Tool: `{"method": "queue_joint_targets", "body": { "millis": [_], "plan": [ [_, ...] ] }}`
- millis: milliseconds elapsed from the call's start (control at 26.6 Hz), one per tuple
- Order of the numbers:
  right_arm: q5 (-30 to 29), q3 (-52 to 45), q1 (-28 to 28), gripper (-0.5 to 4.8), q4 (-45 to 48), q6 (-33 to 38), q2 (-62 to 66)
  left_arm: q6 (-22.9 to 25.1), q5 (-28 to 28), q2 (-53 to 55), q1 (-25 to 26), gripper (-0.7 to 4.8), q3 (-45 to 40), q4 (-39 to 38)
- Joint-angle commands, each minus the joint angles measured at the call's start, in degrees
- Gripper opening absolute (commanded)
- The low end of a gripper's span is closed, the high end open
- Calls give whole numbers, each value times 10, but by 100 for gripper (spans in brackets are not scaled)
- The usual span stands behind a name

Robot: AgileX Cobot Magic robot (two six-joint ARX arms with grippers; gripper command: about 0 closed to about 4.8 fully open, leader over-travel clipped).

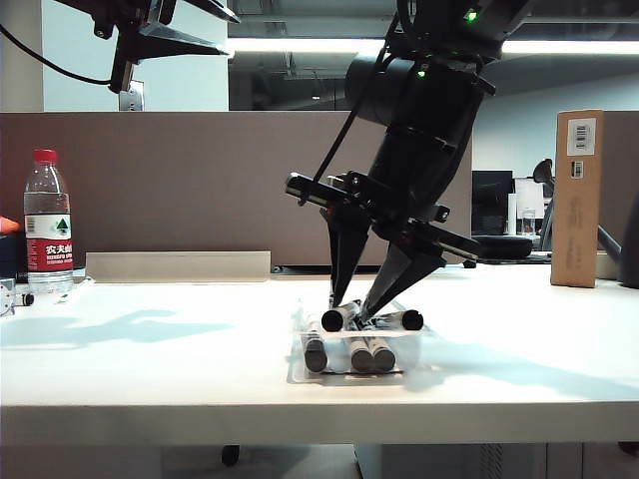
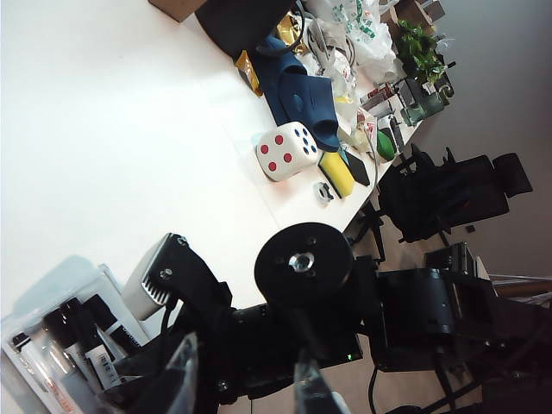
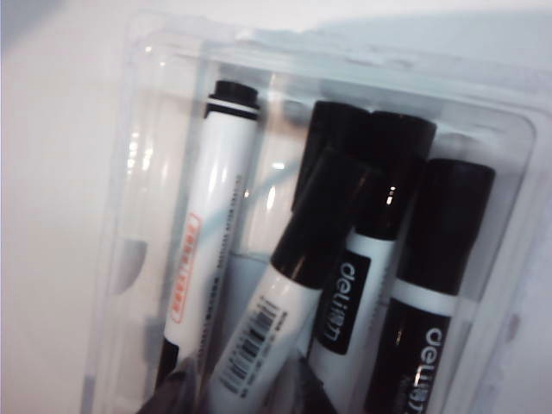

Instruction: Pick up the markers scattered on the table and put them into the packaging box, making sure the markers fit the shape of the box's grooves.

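right gripper (image 1: 351, 307) straddles a tilted marker (image 1: 340, 316) over the packaging box (image 1: 300, 371); left gripper (image 2: 241, 388) well off.

Open-plan office, grey partition screen (image 1: 200, 180) behind white desk (image 1: 150, 339), ceiling strip lights (image 1: 300, 45), black swivel chairs (image 2: 457, 194), monitor (image 1: 491, 200), cluttered neighbouring desk (image 2: 328, 129)

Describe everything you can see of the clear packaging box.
The packaging box is a shallow tray of clear plastic with rounded corners and moulded grooves. It lies flat on the white table, near its front edge. Markers with black caps lie inside it, one slanting across others. The right gripper reaches down into it, fingers apart.
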Motion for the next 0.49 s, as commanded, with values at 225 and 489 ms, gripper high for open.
{"method": "queue_joint_targets", "body": {
  "millis": [225,489],
  "plan": [
    [2,4,0,39,22,0,-3,4,4,-4,0,147,1,5],
    [0,4,0,124,22,-3,-3,3,4,-4,0,147,1,5]
  ]
}}
